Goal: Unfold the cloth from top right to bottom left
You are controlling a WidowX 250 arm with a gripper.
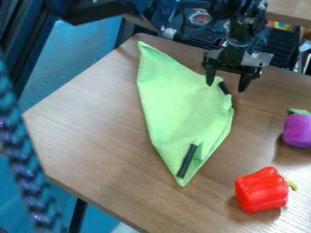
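Camera view, cloth: the green cloth point(176, 104) lies in a long, tapering shape, one pointed corner at the far left and another at the near end, towards the middle; the right side bows outwards, with doubled layers showing along it and a small raised fold at the near end.
Near black strip: the near black strip point(187, 160) lies slantwise on the cloth, beside that small fold and close to the near corner.
Far black strip: the far black strip point(224, 88) sits at the cloth's far right edge, seen between the fingers.
Gripper: the gripper point(225, 88) hangs at the far right edge of the cloth, pointing down.
Fingers: wide apart, with nothing gripped; the left one overlaps the cloth's edge in this view, the right one is over wood. Whether the left one touches the cloth, I cannot tell.
Arm: the black arm point(97, 8) spans the far side from the left.
Table: the brown wooden table point(85, 132) has an angled left end, a dark leg point(77, 216) below it.
Pepper: the red pepper point(261, 190) lies near right, its yellow-green stem to the right.
Purple toy: the purple toy point(298, 130) with a green top lies at the right, farther than the pepper, partly cut off.
Braid: a blurred teal and purple braid point(21, 150) runs down the left side.
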